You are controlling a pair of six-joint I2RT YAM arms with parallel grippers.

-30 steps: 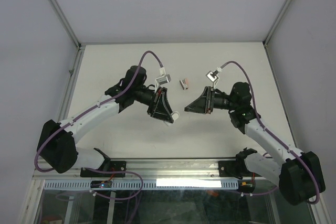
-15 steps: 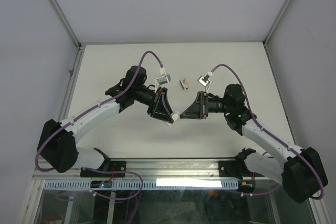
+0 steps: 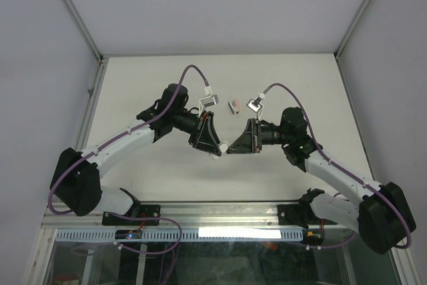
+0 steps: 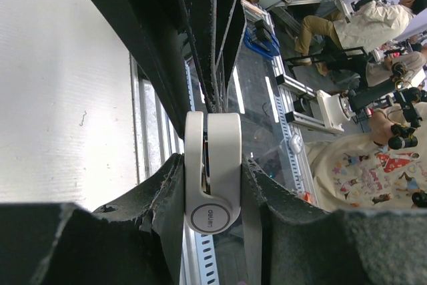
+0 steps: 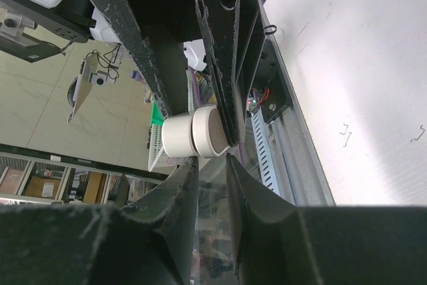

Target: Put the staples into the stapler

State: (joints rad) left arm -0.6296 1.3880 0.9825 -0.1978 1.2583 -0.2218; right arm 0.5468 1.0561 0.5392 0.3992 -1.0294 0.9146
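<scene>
While my left claw (image 3: 216, 149) is clamped on the stapler (image 4: 212, 178) and my right claw (image 3: 229, 149), closed or not I cannot tell, meets its end, I should pry gently, the staples (image 3: 233, 106) lying boxed beyond.

White stapler (image 4: 213, 165) with grey-ringed badge, pinkish-red and white staple box (image 3: 234, 106), purple cables (image 3: 191, 66), off-white table (image 3: 147, 85).

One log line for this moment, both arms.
left fingers: shut on stapler | right fingers: tips at stapler, contents unclear | staple box: on table
</scene>
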